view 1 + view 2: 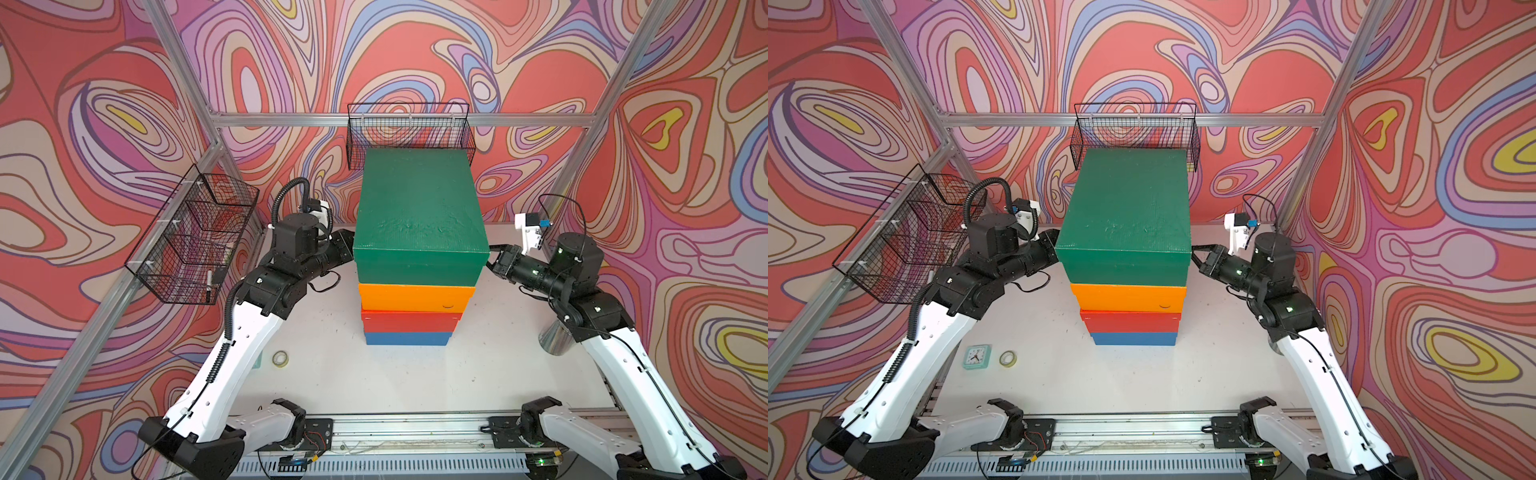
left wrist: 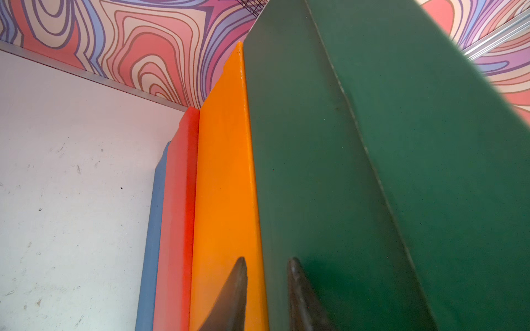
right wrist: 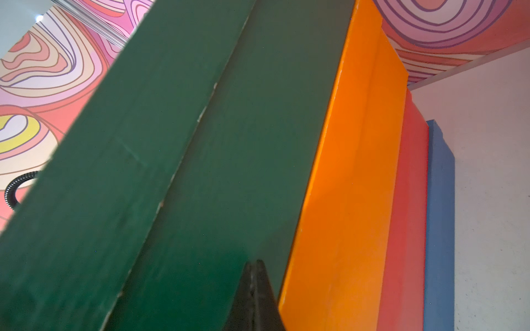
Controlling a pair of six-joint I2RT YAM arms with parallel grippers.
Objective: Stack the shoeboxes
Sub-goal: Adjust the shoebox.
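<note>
Left gripper stood slightly parted with nothing between its fingers. Its tips were at the left side of the dark green shoebox, about where that box's lower edge met the box beneath. Right gripper was clenched on nothing, with its fingers together. Its tip was at the right side of the same green box, and we could not tell whether it touched.

Moving from near to far across the white table, a roll of tape lay nearer than the green box and off to its left. In a top view, a small square clock lay just beside the tape. Both were well apart from the boxes.

Directly under the green box sat the orange shoebox. The red shoebox was under that, and the blue shoebox rested on the table. All four formed one upright stack with the green box on top.

Behind the green box, a black wire basket hung on the far wall. A second basket hung farther off to its left.

We judged the stacking done apart from the release, with both arms flanking the top box. The next move called for each arm to draw straight out sideways from the green box. Neither should drag it, because a tall stack like this could easily be nudged out of line.
</note>
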